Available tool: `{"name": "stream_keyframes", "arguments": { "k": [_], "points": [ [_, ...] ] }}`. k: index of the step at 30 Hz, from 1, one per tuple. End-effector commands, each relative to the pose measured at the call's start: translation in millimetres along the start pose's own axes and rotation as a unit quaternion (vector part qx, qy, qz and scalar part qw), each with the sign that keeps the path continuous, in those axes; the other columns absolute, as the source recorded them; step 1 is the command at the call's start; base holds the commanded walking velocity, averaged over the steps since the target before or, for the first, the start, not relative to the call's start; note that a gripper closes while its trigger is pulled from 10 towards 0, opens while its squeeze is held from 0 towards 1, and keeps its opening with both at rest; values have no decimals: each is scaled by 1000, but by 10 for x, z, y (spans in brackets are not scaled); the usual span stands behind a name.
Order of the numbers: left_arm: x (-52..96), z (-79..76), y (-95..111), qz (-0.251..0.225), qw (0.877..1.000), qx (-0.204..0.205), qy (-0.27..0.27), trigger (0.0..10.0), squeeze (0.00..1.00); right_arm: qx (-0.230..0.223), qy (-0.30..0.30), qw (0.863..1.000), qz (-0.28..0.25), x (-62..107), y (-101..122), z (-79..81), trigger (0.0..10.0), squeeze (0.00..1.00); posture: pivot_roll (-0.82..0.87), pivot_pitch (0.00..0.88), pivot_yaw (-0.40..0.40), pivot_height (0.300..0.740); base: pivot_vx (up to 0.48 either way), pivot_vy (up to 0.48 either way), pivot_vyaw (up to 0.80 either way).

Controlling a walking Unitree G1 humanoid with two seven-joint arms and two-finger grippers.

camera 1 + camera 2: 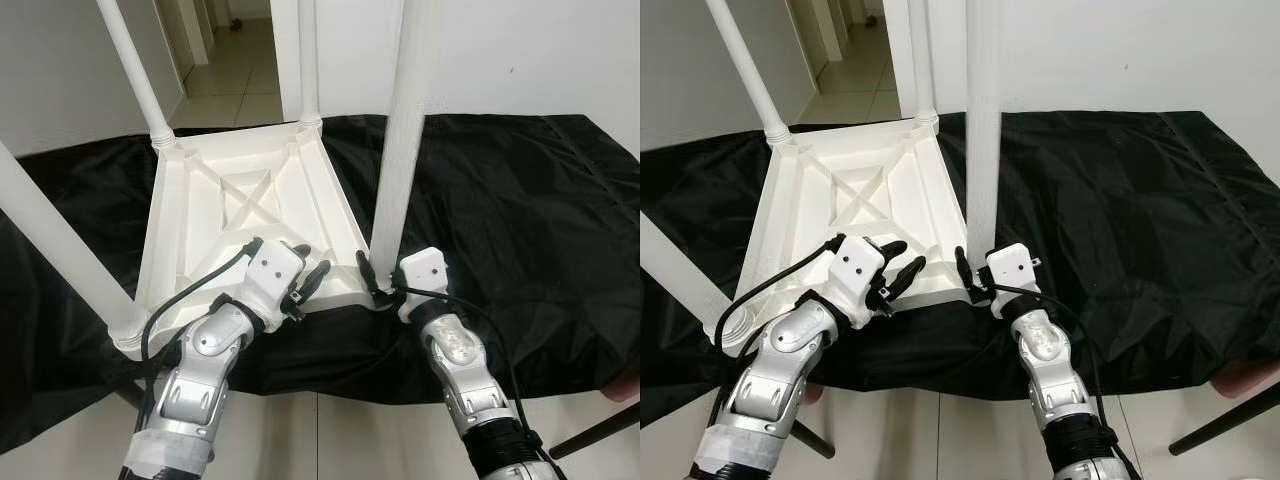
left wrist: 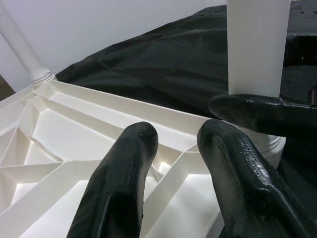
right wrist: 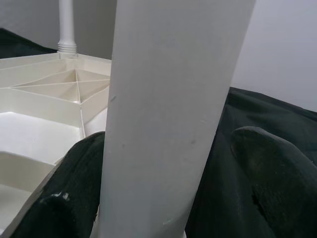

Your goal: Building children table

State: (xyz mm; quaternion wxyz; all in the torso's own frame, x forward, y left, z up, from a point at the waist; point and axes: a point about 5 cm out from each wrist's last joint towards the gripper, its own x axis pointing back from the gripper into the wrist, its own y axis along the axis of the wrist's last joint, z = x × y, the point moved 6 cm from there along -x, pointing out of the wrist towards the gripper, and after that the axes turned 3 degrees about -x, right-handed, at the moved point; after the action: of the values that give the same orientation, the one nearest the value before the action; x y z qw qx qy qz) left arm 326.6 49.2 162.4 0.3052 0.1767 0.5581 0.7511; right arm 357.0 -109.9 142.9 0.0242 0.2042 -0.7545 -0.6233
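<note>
A white children's table [image 1: 250,190] lies upside down on a black cloth [image 1: 520,200], its legs pointing up. My right gripper [image 1: 384,278] is at the base of the near right leg [image 1: 400,150]. It is open, with a finger [image 3: 64,198] on each side of that leg [image 3: 168,109]; one touches it and a slim gap shows at the other [image 3: 267,168]. My left gripper [image 1: 308,272] hovers open over the tabletop's near rim, just left of that leg [image 2: 257,44], with nothing between its fingers [image 2: 129,168].
Three more legs stand up: far left [image 1: 135,70], far right [image 1: 308,60] and near left [image 1: 50,240]. The cloth's front edge hangs over tiled floor [image 1: 340,430]. A pinkish object [image 1: 625,385] and a dark rod [image 1: 600,430] are at the lower right.
</note>
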Motion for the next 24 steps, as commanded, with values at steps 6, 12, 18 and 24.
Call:
{"name": "stream_keyframes", "arguments": {
  "k": [6,12,18,24],
  "points": [
    [-17,18,40,-8,1000,0,1,10000,0,-10,15,1000,9,-31,-35,60,10000,0,-132,0,86,740,0,0,0],
    [34,-87,94,-19,998,22,-59,10000,0,-3,54,999,-4,-64,36,157,10000,0,-116,14,87,740,0,0,0],
    [180,-363,152,-23,987,33,-157,10000,0,-20,98,995,-5,-25,85,171,10000,0,-106,38,77,740,0,0,0],
    [331,-547,119,-8,978,17,-210,10000,0,-26,131,991,3,-4,77,150,10000,0,-83,56,54,740,0,0,0]
  ]
}}
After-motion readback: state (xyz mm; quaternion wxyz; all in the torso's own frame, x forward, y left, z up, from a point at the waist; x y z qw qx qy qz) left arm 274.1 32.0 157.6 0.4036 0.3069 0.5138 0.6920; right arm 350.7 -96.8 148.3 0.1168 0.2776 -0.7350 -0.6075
